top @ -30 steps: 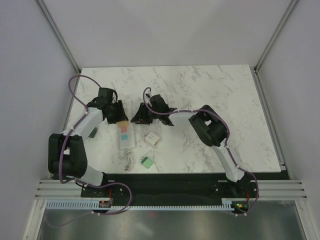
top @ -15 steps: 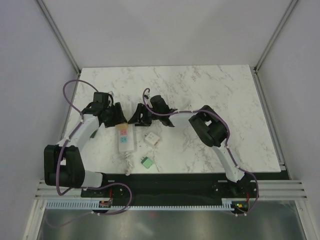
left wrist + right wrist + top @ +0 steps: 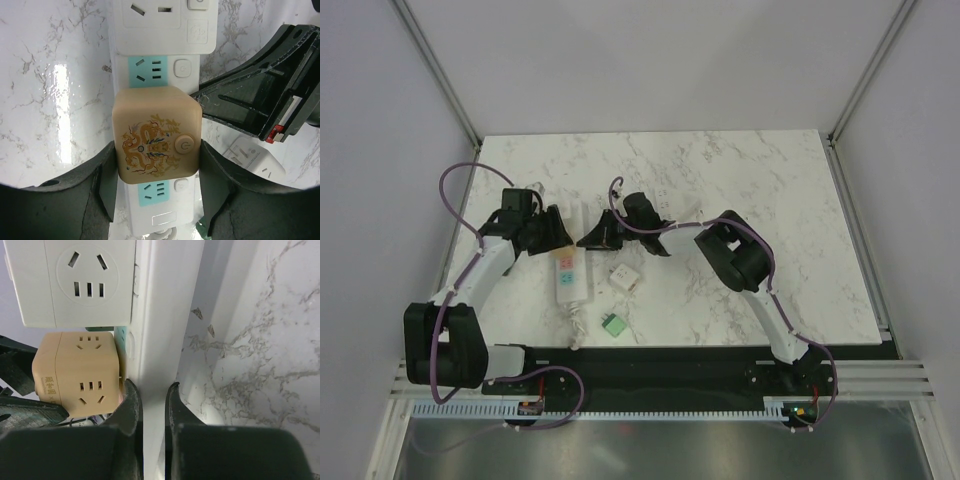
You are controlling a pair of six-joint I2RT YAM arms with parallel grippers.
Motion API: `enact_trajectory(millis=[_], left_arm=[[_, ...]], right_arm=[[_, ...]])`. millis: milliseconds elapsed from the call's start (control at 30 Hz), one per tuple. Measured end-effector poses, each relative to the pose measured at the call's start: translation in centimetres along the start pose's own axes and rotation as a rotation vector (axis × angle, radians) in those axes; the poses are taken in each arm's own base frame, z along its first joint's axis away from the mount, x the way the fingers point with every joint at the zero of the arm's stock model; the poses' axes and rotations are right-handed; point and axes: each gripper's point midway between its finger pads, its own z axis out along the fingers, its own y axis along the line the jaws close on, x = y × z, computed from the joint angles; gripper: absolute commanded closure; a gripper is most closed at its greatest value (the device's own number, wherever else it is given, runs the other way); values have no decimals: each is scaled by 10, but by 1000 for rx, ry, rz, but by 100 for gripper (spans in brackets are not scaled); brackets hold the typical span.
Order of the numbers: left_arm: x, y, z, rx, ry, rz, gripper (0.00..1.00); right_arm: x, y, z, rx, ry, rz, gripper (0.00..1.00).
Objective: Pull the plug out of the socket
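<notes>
The socket, a long white power strip [image 3: 572,288] with coloured outlet faces, lies lengthwise on the marble table; it also shows in the left wrist view [image 3: 150,70] and the right wrist view [image 3: 160,315]. A tan cube plug [image 3: 157,132] with a gold dragon print sits on its face, also seen side-on [image 3: 75,370]. My left gripper [image 3: 555,238] is shut on the plug, one finger against each side [image 3: 157,150]. My right gripper [image 3: 592,235] is shut on the strip's right edge [image 3: 152,386]. In the top view the plug is mostly hidden under my left gripper.
A flat white adapter [image 3: 162,22] sits on the strip's far end [image 3: 573,215]. A loose white cube [image 3: 623,279] and a green cube [image 3: 612,323] lie to the right of the strip. The strip's short cord [image 3: 578,325] curls near the table's front edge.
My left arm's elbow has swung out to the left and its gripper has shifted slightly left. The strip's white far end now shows between the two grippers. The right gripper has barely moved.
</notes>
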Motion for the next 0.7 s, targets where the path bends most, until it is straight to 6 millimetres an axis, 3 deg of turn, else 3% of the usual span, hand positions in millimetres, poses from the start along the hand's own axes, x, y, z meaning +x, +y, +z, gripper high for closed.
enact_trajectory(millis=[300, 433, 700], left_arm=[[1, 2, 2, -8, 0, 3, 98], [-3, -6, 2, 28, -13, 11, 98], [-4, -12, 2, 56, -17, 16, 98]], right_arm=[[-2, -14, 0, 210, -57, -65, 100], [-12, -4, 0, 276, -112, -144, 100], [-16, -3, 1, 332, -147, -199, 100]])
